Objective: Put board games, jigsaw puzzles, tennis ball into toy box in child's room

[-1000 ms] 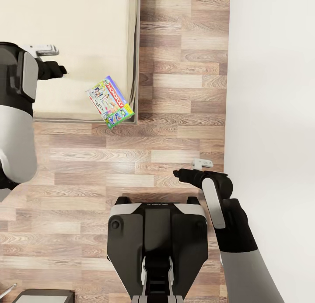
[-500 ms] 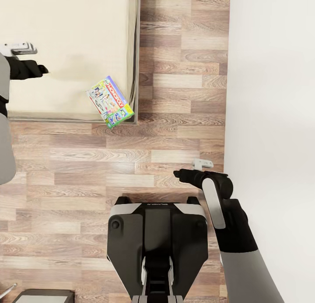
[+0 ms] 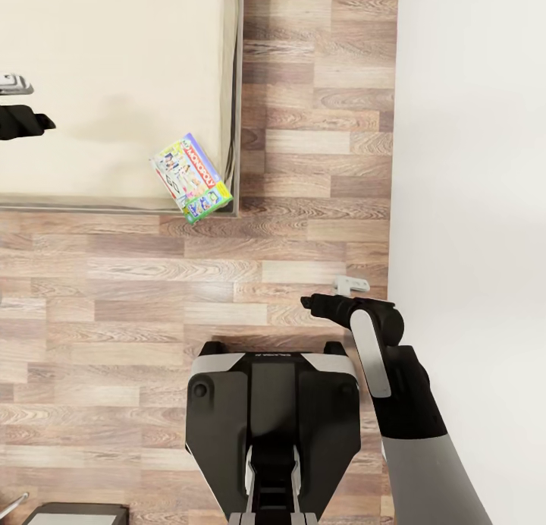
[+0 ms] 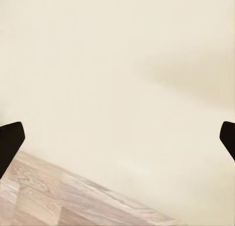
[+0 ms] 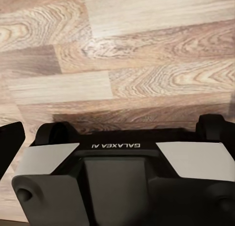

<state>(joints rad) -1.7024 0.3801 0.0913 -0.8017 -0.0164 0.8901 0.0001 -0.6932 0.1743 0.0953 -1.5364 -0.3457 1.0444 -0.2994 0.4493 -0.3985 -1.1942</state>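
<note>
One board game (image 3: pixel 191 177), a flat printed box with a green edge and light blue panels, lies askew on the near right corner of the bed (image 3: pixel 114 62). My left gripper (image 3: pixel 36 121) hovers over the beige mattress at the head view's left edge, well left of the box. In the left wrist view the left gripper (image 4: pixel 117 140) is open, its dark fingertips (image 4: pixel 11 140) wide apart over mattress and floor. My right gripper (image 3: pixel 307 301) hangs over the wood floor near the wall, open and empty, with one fingertip (image 5: pixel 11 138) visible above my base.
A white wall (image 3: pixel 470 206) runs along the right side, close to my right arm. My dark base (image 3: pixel 273 419) stands on the wood-plank floor (image 3: pixel 152 282) in front of the bed. A dark object (image 3: pixel 72 513) sits at the bottom left corner.
My left arm has swung left over the mattress, most of it leaving the head view. The board game and my right arm have not moved.
</note>
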